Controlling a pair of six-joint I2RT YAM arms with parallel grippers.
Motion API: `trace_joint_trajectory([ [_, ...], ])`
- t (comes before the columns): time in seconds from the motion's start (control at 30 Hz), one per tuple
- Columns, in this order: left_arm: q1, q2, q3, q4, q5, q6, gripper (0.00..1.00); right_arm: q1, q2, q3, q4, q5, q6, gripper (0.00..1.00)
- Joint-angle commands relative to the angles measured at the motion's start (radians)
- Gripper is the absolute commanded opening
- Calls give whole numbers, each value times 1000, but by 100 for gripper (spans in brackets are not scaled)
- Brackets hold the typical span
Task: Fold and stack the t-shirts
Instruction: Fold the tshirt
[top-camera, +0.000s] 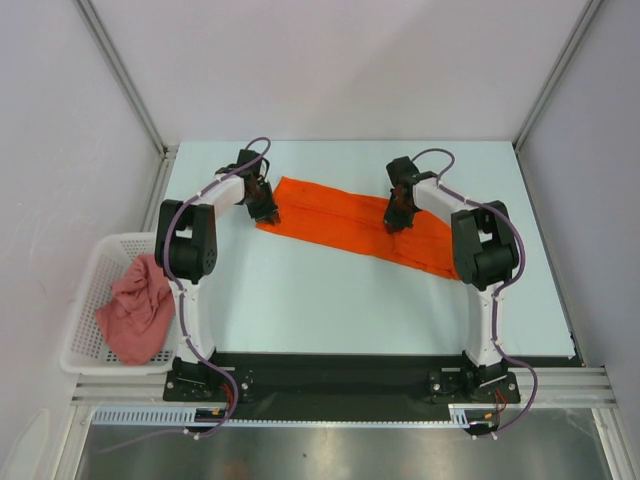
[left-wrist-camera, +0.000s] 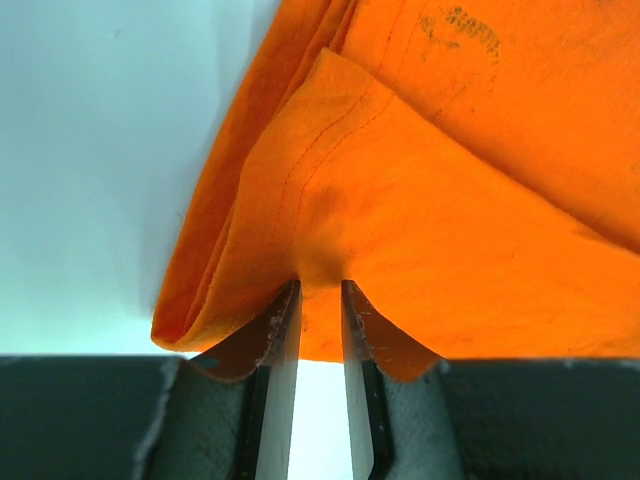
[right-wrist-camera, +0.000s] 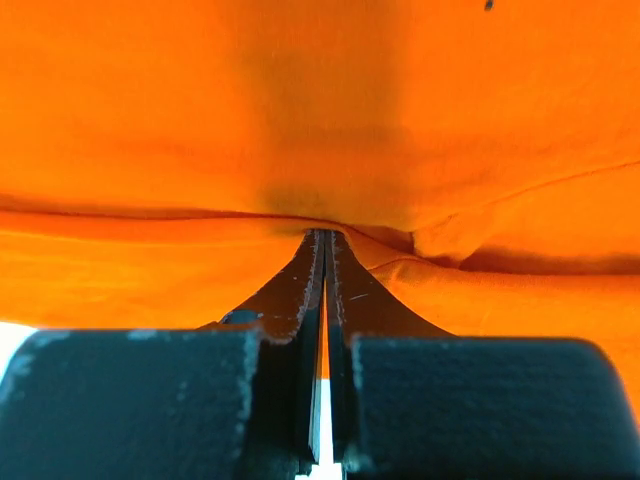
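The orange shirt (top-camera: 345, 225) lies on the far half of the pale surface (top-camera: 330, 300) as a long, narrow folded band. In the overhead view its long axis runs slantwise from about 10 o'clock to about 4 o'clock, with the 10 o'clock end farther from the arm bases. The left hand (top-camera: 265, 210) sits at the 10 o'clock end of the band and the right hand (top-camera: 398, 215) is on it past the middle, toward the 4 o'clock end. In its own wrist view the left hand (left-wrist-camera: 318, 285) has its two fingers drawn close with only a narrow gap between them, and the cloth lies flat beneath the tips, with nothing nipped between them. The right hand (right-wrist-camera: 325, 240) is pressed almost fully together, with a thin sliver of orange cloth caught between the fingers and the fabric puckering into creases around the tips. A faint dark printed mark (left-wrist-camera: 465, 25) shows on the shirt at 1 o'clock in the left wrist view, too smudged to read, and a tiny dark speck (right-wrist-camera: 488, 5) dots the cloth at the top of the right wrist view. The pink shirt (top-camera: 135, 305) lies crumpled in a heap inside the white basket (top-camera: 95, 262), which stands off the surface's 8 o'clock corner, just beside the left arm.
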Motion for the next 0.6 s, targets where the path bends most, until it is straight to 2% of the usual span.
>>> trace_joint_trajectory([
  [0.0,9,-13,-7,-28,-6,18,28,-10,24,39,48,64,-2,0],
  [0.27,11,-19,-13,-33,-8,16,28,-13,39,70,54,88,-5,0],
  [0.5,11,-62,-19,-33,-20,38,29,-37,-36,74,-18,-13,-55,1],
  [0.53,8,-71,-19,-34,-20,41,29,-45,-60,73,-32,-25,-66,3],
  [0.57,6,-77,-19,-33,-25,45,31,-57,-106,68,-43,-31,-74,11],
])
